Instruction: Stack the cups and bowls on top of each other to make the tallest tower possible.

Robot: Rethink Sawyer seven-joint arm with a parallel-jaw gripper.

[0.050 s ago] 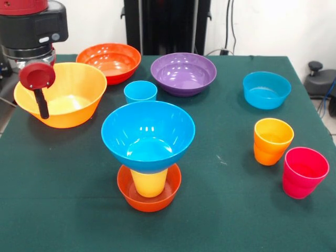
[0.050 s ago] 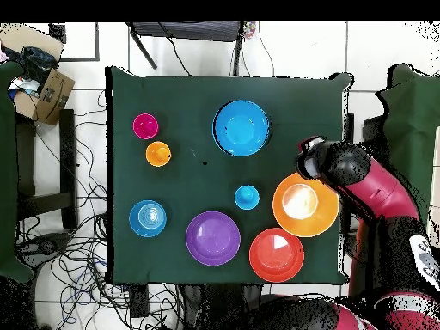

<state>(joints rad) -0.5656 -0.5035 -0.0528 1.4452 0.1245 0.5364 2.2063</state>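
Tower (image 1: 148, 157): small red-orange bowl (image 1: 149, 197) on the green tabletop (image 1: 63, 178), yellow cup (image 1: 149, 182) standing in it, large blue bowl (image 1: 148, 135) flaring on top.
Gripper (image 1: 39, 84): over the near rim of the light orange bowl (image 1: 65, 94), at the tabletop's edge; whether its fingers are spread or pressed together, cannot tell.
Loose bowls: red-orange (image 1: 109, 61), purple (image 1: 183, 73), teal (image 1: 266, 89), all upright along the far side.
Loose cups: blue (image 1: 140, 92) between purple bowl and tower; orange (image 1: 272, 140) just beside pink-red (image 1: 304, 171).
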